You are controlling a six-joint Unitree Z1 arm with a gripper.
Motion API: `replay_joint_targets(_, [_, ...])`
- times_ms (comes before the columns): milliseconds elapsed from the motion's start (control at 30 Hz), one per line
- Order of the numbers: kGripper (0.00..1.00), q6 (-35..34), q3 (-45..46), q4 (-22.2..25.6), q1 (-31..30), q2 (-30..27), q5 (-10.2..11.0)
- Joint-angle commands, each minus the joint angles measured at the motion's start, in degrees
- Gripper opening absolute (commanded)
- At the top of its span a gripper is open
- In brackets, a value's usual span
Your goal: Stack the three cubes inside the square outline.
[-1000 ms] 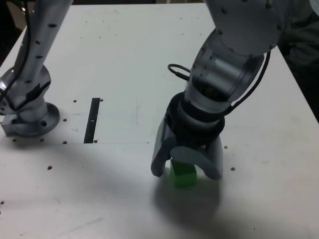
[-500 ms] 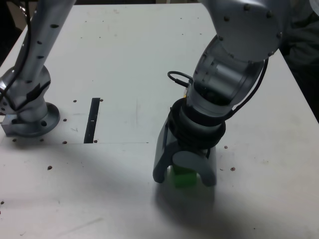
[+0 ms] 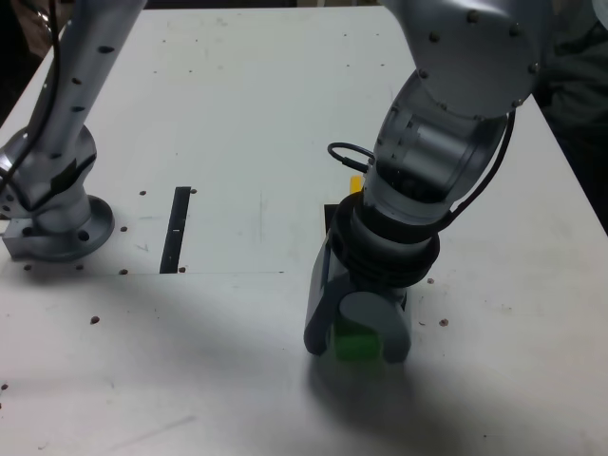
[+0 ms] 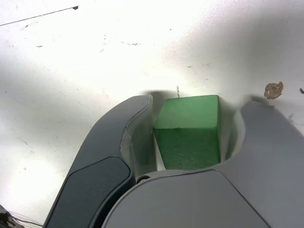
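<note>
The green cube (image 4: 187, 130) sat on the desk (image 4: 61, 61), between the fingers of the pincer (image 4: 200, 100), which stood part-open around it, a gap showing on one side. It looked light, stiff and matte, unlikely to slip or crush. The flat opposite sides seemed the place to grip, squarely and at mid-height, since a skewed squeeze could twist it.

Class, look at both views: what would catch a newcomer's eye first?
Probably the bright green cube, framed between the gripper's two curved grey fingers in the wrist view. Next, the bulky grey arm reaching down over the white table, with a narrow black strip lying toward the exterior view's left.
</note>
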Motion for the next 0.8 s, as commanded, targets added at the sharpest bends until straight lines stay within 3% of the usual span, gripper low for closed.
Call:
replay_joint_targets(0, [0.25,0.12,-0.06,0.02,0.09,0.14,-0.02])
replay_joint_targets(367, [0.25,0.43,-0.25,0.83,0.09,-0.59,0.06])
replay_joint_targets(767, [0.25,0.64,-1.27,6.27,0.09,-6.06,2.3])
